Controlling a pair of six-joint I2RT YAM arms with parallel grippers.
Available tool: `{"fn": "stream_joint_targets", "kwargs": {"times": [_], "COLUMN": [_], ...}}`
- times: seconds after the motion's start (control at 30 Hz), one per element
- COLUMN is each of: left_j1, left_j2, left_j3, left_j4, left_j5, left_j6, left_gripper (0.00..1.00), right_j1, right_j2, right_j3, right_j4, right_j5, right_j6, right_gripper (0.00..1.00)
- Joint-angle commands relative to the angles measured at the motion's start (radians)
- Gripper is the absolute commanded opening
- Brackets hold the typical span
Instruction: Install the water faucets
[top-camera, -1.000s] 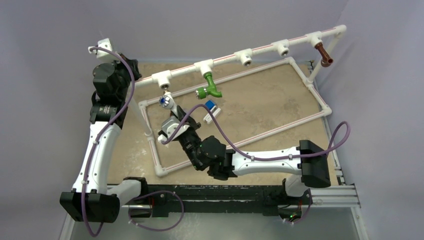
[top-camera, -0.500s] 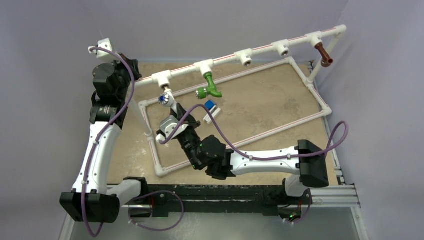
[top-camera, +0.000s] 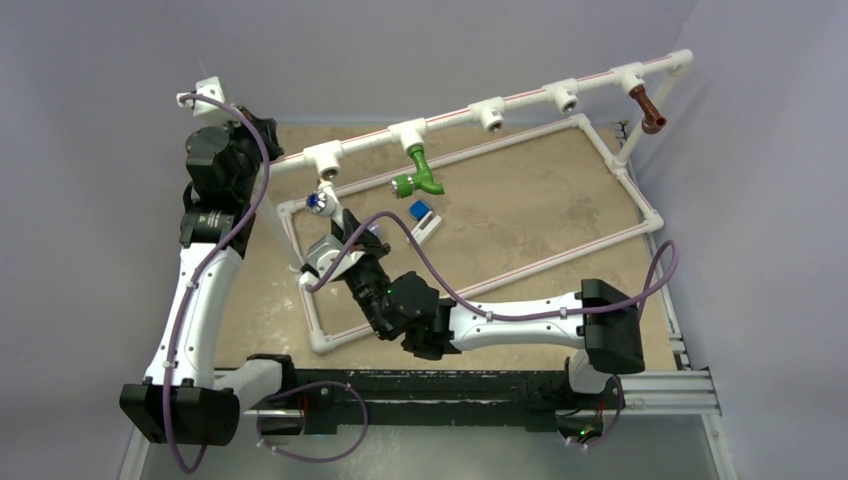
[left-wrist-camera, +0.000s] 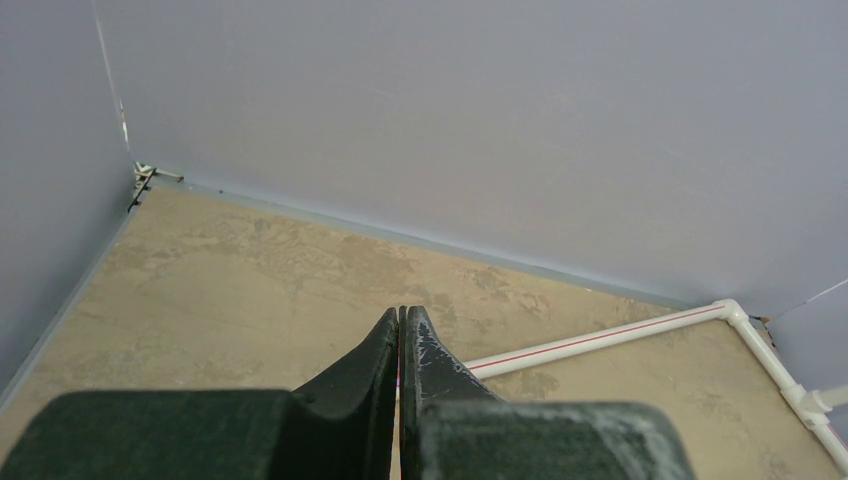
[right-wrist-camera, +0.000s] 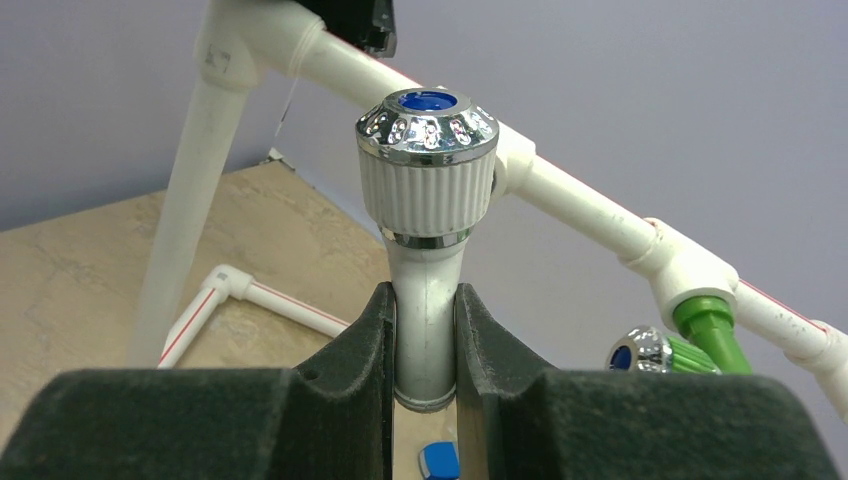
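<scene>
My right gripper (top-camera: 337, 218) (right-wrist-camera: 425, 345) is shut on the white faucet (top-camera: 322, 201) (right-wrist-camera: 428, 215). Its silvery round knob with a blue cap faces left, and its threaded end points toward the leftmost tee (top-camera: 328, 158) of the raised pipe, just below it. The green faucet (top-camera: 420, 172) (right-wrist-camera: 690, 340) hangs from the second tee. The brown faucet (top-camera: 648, 108) hangs from the far right tee. My left gripper (left-wrist-camera: 401, 330) is shut and empty, held high at the back left (top-camera: 230, 150).
A white pipe frame (top-camera: 520, 265) lies on the tan tabletop, and the raised pipe (top-camera: 500, 105) has three bare tees. A small blue-and-white block (top-camera: 424, 214) (right-wrist-camera: 440, 460) lies inside the frame. The right arm's purple cable (top-camera: 440, 280) loops over the table.
My right gripper has moved left with the white faucet, drawing it slightly away from the leftmost tee. The left arm has not moved.
</scene>
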Motion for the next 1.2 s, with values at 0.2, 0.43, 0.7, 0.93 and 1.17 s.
{"fn": "stream_joint_targets", "kwargs": {"times": [0.2,0.43,0.7,0.93,1.17], "left_j1": [0.002,0.002,0.002,0.002,0.002], "left_j2": [0.039,0.041,0.044,0.044,0.042], "left_j3": [-0.088,-0.086,-0.085,-0.088,-0.088], "left_j4": [-0.284,-0.284,-0.284,-0.286,-0.286], "left_j5": [0.040,0.040,0.040,0.040,0.040], "left_j6": [-0.007,-0.006,-0.005,-0.005,-0.005], "left_gripper": [0.00,0.00,0.00,0.00,0.00], "right_j1": [-0.014,-0.014,-0.016,-0.023,-0.025], "right_j2": [-0.041,-0.076,-0.058,-0.035,-0.018], "right_j3": [0.011,-0.011,-0.005,0.007,0.021], "right_j4": [0.069,0.074,0.056,0.053,0.032], "right_j5": [0.029,0.032,0.027,0.019,0.012], "right_j6": [-0.010,-0.001,-0.001,0.004,0.017], "right_gripper": [0.00,0.00,0.00,0.00,0.00]}}
